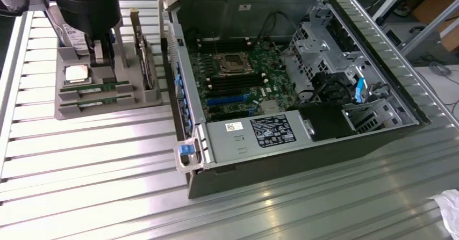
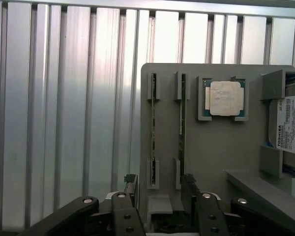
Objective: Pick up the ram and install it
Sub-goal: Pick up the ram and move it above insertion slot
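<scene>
Two ram sticks, long and green, stand on edge in slots of a grey holder [image 1: 107, 110] at the exterior view's left: one ram [image 1: 97, 86] behind, the other [image 1: 95, 102] in front. In the wrist view they appear edge-on, one ram [image 2: 153, 128] beside the other [image 2: 182, 123]. My gripper [image 1: 102, 55] hangs above the front part of the holder, over the sticks. Its dark fingers [image 2: 131, 187] stand apart, so the gripper [image 2: 159, 189] is open with nothing between them. One stick lines up with the gap; the other lines up with one finger.
On the holder sit a square silver CPU [image 2: 225, 98] and a hard drive [image 2: 290, 130] with a white label. The open computer case [image 1: 188, 159] stands at the exterior view's right, its motherboard [image 1: 240, 79] with black memory slots exposed. Ribbed aluminium table [image 1: 86, 165] lies all around.
</scene>
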`<state>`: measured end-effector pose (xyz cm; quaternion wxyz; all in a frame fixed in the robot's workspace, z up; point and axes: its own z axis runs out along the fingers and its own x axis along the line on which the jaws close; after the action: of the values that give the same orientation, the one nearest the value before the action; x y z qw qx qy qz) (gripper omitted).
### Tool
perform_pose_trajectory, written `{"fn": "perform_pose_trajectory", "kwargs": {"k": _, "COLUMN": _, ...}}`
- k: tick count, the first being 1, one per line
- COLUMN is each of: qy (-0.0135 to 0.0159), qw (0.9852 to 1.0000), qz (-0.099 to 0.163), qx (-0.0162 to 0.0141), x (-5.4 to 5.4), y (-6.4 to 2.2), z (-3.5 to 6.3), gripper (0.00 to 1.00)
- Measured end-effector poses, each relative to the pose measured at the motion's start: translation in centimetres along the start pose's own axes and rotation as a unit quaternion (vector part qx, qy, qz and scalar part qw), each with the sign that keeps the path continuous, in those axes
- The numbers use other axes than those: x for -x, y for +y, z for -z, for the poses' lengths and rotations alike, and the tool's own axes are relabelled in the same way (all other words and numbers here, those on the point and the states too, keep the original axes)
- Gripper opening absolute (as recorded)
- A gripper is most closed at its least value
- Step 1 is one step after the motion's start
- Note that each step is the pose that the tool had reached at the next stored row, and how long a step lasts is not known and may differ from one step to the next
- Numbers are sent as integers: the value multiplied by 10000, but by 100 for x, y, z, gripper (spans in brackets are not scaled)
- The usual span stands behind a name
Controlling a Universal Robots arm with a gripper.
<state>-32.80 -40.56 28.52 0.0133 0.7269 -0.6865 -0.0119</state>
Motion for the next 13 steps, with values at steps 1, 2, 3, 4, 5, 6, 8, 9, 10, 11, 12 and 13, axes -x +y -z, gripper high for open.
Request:
{"fn": "perform_pose_trajectory", "kwargs": {"k": 1, "qy": 0, "qw": 10000, "qz": 0, "qx": 0, "x": 0, "y": 0, "z": -7, "gripper": 48}}
{"fn": "perform_pose_trajectory", "kwargs": {"k": 2, "qy": 0, "qw": 10000, "qz": 0, "qx": 0, "x": 0, "y": 0, "z": -12, "gripper": 48}}
{"fn": "perform_pose_trajectory", "kwargs": {"k": 3, "qy": 0, "qw": 10000, "qz": 0, "qx": 0, "x": 0, "y": 0, "z": -16, "gripper": 48}}
{"fn": "perform_pose_trajectory", "kwargs": {"k": 4, "qy": 0, "qw": 10000, "qz": 0, "qx": 0, "x": 0, "y": -1, "z": -21, "gripper": 48}}
{"fn": "perform_pose_trajectory", "kwargs": {"k": 5, "qy": 0, "qw": 10000, "qz": 0, "qx": 0, "x": 0, "y": -1, "z": -25, "gripper": 48}}
{"fn": "perform_pose_trajectory", "kwargs": {"k": 6, "qy": 0, "qw": 10000, "qz": 0, "qx": 1, "x": 0, "y": -1, "z": -33, "gripper": 48}}
{"fn": "perform_pose_trajectory", "kwargs": {"k": 8, "qy": 0, "qw": 10000, "qz": 0, "qx": 0, "x": 0, "y": -2, "z": -52, "gripper": 48}}
{"fn": "perform_pose_trajectory", "kwargs": {"k": 9, "qy": 0, "qw": 10000, "qz": 0, "qx": 0, "x": 0, "y": -2, "z": -59, "gripper": 48}}
{"fn": "perform_pose_trajectory", "kwargs": {"k": 10, "qy": 0, "qw": 10000, "qz": 0, "qx": 0, "x": 0, "y": -3, "z": -70, "gripper": 48}}
{"fn": "perform_pose_trajectory", "kwargs": {"k": 11, "qy": 0, "qw": 10000, "qz": 0, "qx": 0, "x": 0, "y": -3, "z": -73, "gripper": 48}}
{"fn": "perform_pose_trajectory", "kwargs": {"k": 12, "qy": 0, "qw": 10000, "qz": 0, "qx": 0, "x": 0, "y": -3, "z": -81, "gripper": 48}}
{"fn": "perform_pose_trajectory", "kwargs": {"k": 13, "qy": 0, "qw": 10000, "qz": 0, "qx": 0, "x": 0, "y": -3, "z": -94, "gripper": 48}}
